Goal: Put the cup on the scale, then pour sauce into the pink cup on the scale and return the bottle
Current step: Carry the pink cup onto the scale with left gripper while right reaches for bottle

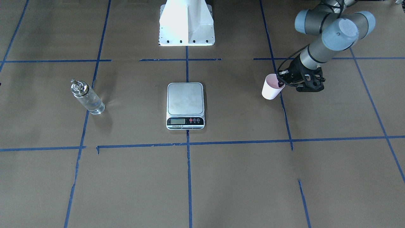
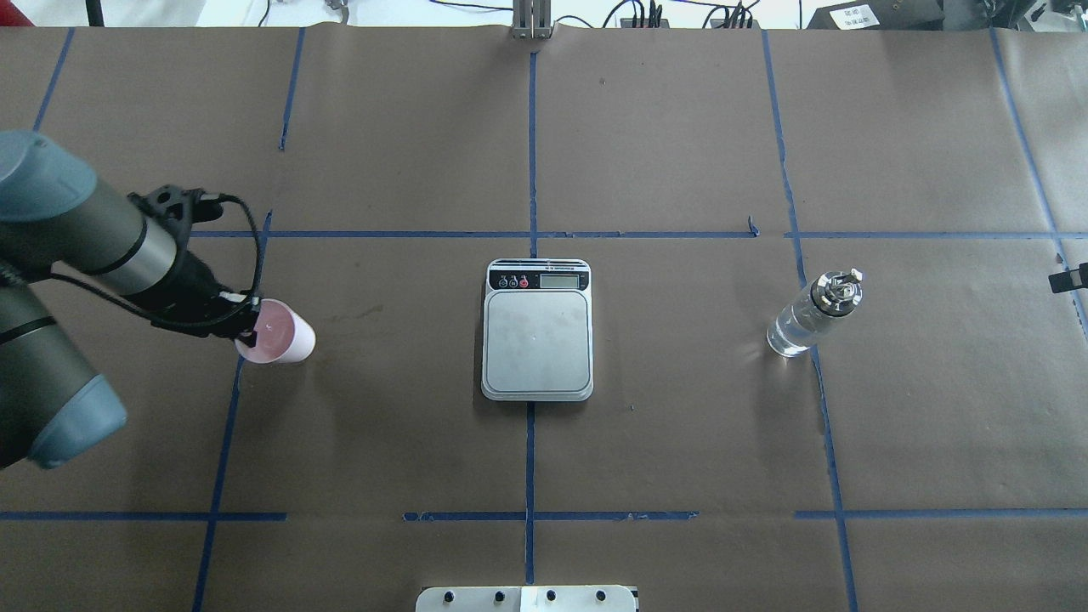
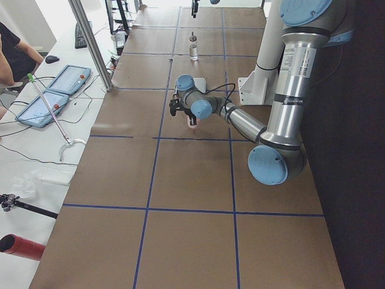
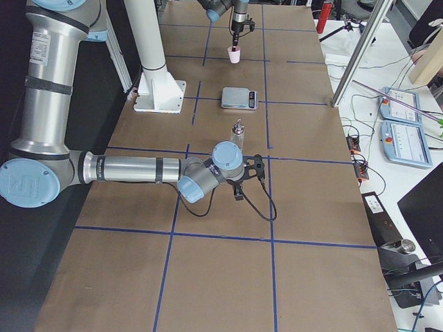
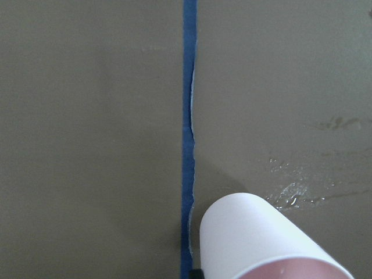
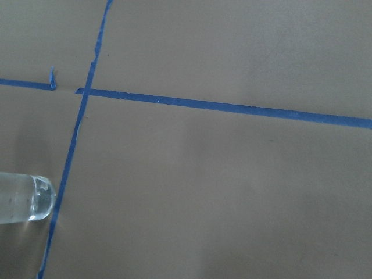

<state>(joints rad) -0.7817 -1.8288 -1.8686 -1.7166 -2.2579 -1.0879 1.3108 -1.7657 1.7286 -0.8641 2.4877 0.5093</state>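
The pale pink cup [image 1: 271, 88] is tilted, its pink inside facing my left gripper [image 1: 280, 83], which is shut on its rim, one finger inside and one outside. Overhead, the cup [image 2: 285, 336] is far left of the scale [image 2: 537, 331]. The scale's metal platform [image 1: 185, 98] is bare. The clear glass bottle [image 1: 87, 98] with sauce stands upright to the scale's other side, and its base [image 6: 26, 199] shows in the right wrist view. My right gripper [image 4: 239, 188] hangs low over the table, short of the bottle [image 4: 239, 131]. I cannot tell whether it is open or shut.
The white robot base [image 1: 186, 23] stands behind the scale. Blue tape lines [image 2: 531, 170] cross the brown paper. A wet patch [image 5: 296, 192] lies near the cup. A side bench with tablets [image 3: 54, 90] and a seated person [image 3: 12, 54] lies beyond the table's far edge.
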